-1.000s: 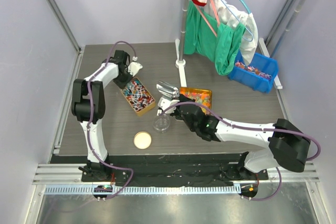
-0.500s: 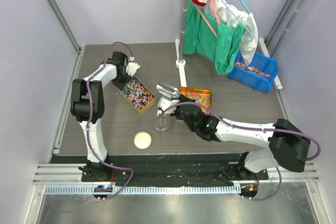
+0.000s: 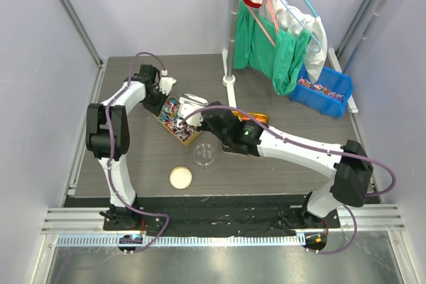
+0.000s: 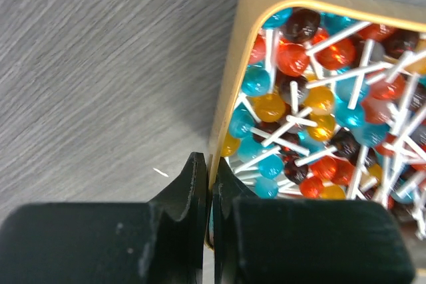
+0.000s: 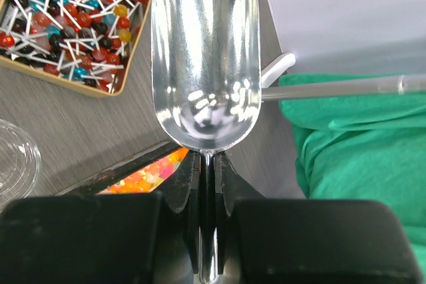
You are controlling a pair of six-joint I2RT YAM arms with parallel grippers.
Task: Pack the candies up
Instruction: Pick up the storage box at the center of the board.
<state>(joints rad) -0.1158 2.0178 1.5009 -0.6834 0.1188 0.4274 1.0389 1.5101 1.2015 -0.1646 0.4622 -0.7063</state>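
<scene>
Nearest the arms, a round lid [image 3: 180, 177] lies flat on the table. Just behind it stands a clear cup [image 3: 204, 155]. The cup looks empty, so I think no packing has been done yet. All the scooping and the closing with the lid is left to do.

Behind the cup is the tray [image 4: 226, 108]. It is full of candies [image 4: 313, 98], little red, blue, orange and dark balls on white sticks.

The left gripper [image 4: 210, 224] has its fingers pressed together on the tray's rim, one finger outside and one inside. The left arm reaches forward along the left side with its elbow bent.

The right arm stretches far across to the left. The right gripper [image 5: 208, 187] pinches the thin handle of a shiny scoop [image 5: 203, 51]. The scoop has nothing in it. It hangs by the tray's far corner with its open end pointing away. I cannot tell if it touches the tray.

Under that arm sits an orange box of jelly pieces [image 5: 143, 179]. Far off on the right is a blue bin [image 3: 329, 106].
</scene>
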